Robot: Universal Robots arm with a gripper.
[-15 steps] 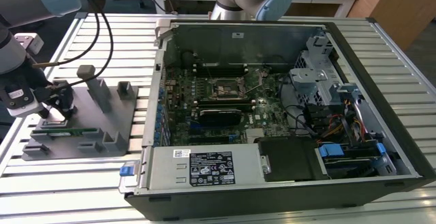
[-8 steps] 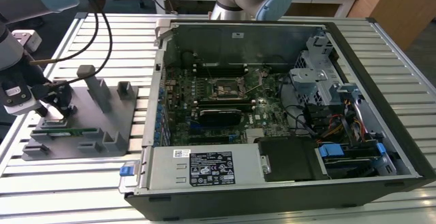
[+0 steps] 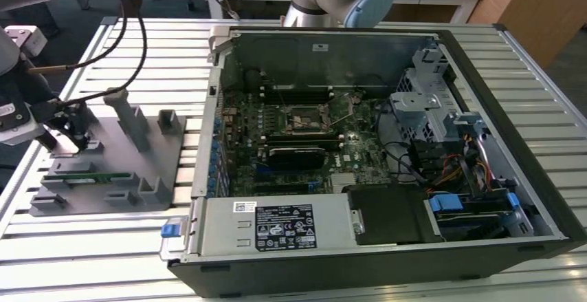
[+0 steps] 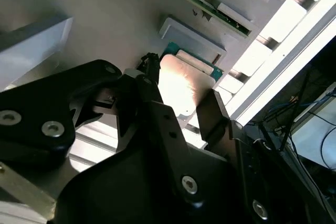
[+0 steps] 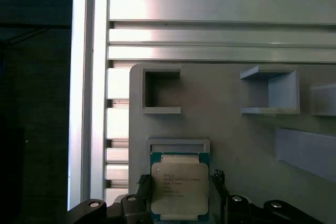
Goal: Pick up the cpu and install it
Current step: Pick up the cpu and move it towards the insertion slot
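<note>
A flat grey moulded fixture plate [image 3: 108,156] with raised blocks and pockets lies on a slatted aluminium table [image 3: 119,247]. The robot's black two-fingered gripper [image 3: 71,144] hangs low over the edge of that plate that is farthest from the open black desktop computer case [image 3: 477,61]. The case stands beside the plate, on the exterior view's right. In the first wrist view the cpu [image 5: 180,190], a small square chip with a shiny silver lid and a thin green rim, is held just above a shallow framed pocket of the plate [image 5: 231,145]. The gripper [image 5: 180,181] straddles it. The claw is closed on the chip, with one dark fingertip [image 5: 143,182] pressed against each of two opposite edges. A long narrow green memory stick [image 3: 87,176] lies in another slot of the plate. The square metal-framed socket [image 3: 307,117] sits on the green motherboard inside the case, well apart from the plate.
</note>
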